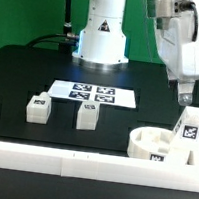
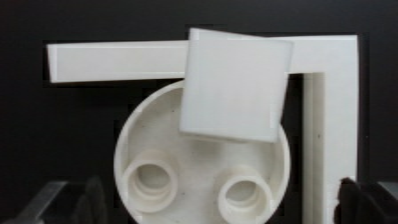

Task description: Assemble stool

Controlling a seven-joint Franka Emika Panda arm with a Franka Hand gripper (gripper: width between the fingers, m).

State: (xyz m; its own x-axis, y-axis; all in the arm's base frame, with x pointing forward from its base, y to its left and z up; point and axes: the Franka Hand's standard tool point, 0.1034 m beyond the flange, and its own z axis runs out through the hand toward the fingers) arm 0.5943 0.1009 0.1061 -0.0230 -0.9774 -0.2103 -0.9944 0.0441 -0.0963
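Note:
The white round seat disc [image 1: 154, 147] lies at the exterior view's lower right, against the border rail. One blocky tagged leg [image 1: 189, 127] stands tilted in it. In the wrist view the seat [image 2: 187, 150] shows two round holes, and the leg [image 2: 235, 85] rises from its far side. Two more tagged legs [image 1: 37, 107] [image 1: 86, 115] lie loose on the black table. My gripper [image 1: 184, 97] hovers just above the standing leg without touching it. In the wrist view my gripper [image 2: 205, 205] is open, its dark fingers [image 2: 43, 200] wide apart at the frame's corners with nothing between them.
The marker board [image 1: 92, 93] lies flat in the middle of the table. The white border rail [image 1: 70, 162] runs along the front edge and forms a corner at the seat's front right. The robot base [image 1: 102, 32] stands at the back.

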